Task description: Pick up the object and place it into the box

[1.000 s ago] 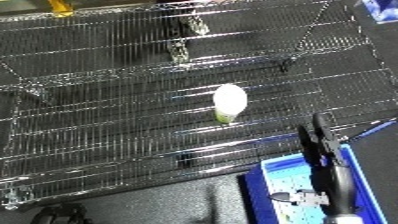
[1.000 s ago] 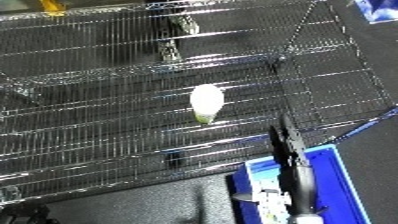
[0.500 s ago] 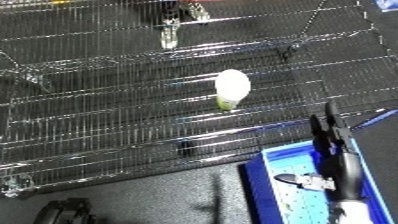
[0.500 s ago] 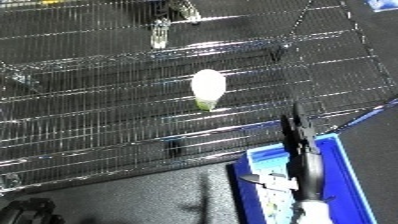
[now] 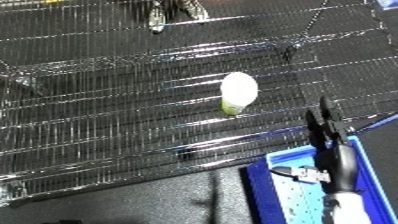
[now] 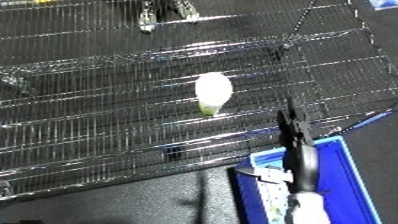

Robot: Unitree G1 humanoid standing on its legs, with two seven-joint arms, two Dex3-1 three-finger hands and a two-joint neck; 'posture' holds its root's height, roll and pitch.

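Observation:
A white, egg-shaped object with a pale green base (image 5: 237,91) lies on the wire rack (image 5: 107,105), near the rack's middle right. My right hand (image 5: 330,131) rises from the lower right with its black fingers straight and together, pointing up. It hangs over the rack's front edge, below and to the right of the object, apart from it and holding nothing. Under the forearm sits the blue bin (image 6: 342,170), at the lower right corner. The tip of my left hand just shows at the bottom left edge.
The rack has a low raised wire rim along its sides (image 6: 351,47). A metal clip-like piece (image 5: 158,17) stands at the rack's far edge. Dark floor (image 5: 115,200) shows in front of the rack, left of the bin.
The whole picture has shifted, so the camera has moved. My right hand has risen a little toward the rack's front edge. The object lies where it was on the rack.

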